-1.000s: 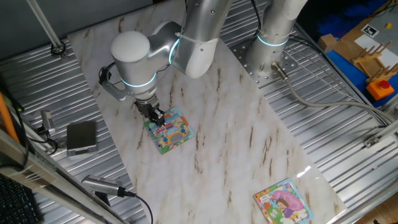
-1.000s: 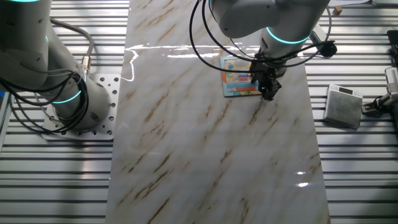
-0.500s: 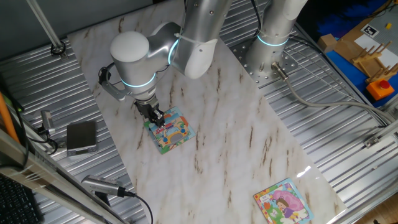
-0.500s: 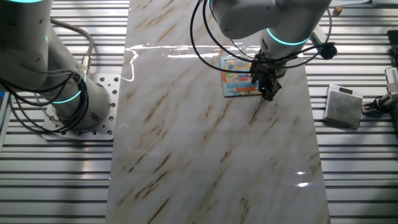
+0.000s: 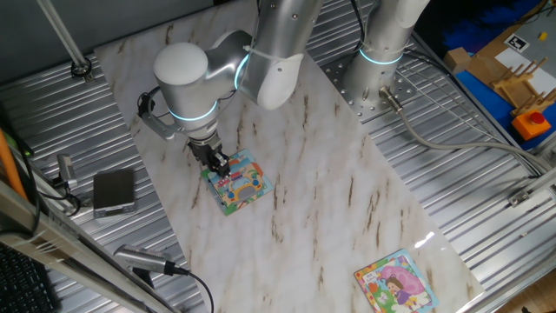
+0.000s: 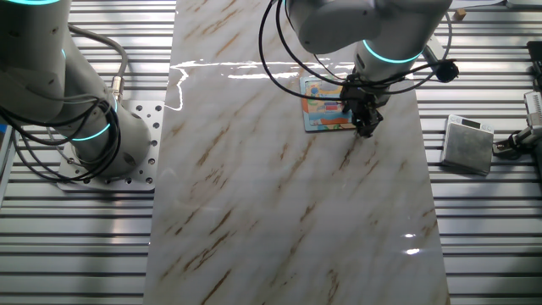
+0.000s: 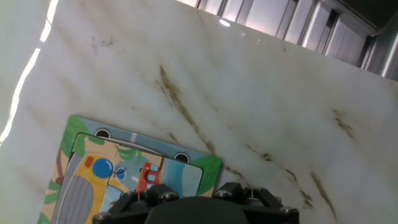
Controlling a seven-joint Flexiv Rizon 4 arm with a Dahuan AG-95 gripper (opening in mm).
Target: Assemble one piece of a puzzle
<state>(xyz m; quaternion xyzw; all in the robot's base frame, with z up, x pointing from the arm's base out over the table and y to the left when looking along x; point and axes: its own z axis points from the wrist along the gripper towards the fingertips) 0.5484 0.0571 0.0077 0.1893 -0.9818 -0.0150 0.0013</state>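
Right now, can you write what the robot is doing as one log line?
gripper: low over puzzle corner | jaws: unclear | piece: not visible | second puzzle: untouched, far end

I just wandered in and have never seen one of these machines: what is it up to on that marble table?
A silver robot arm has its gripper pressed down at one corner of the puzzle, a small colourful square board on the marble table. It seems to be fitting a piece there, though the piece itself is hidden under the jaws. Another puzzle, showing a girl in pink, lies apart at the table's far end.
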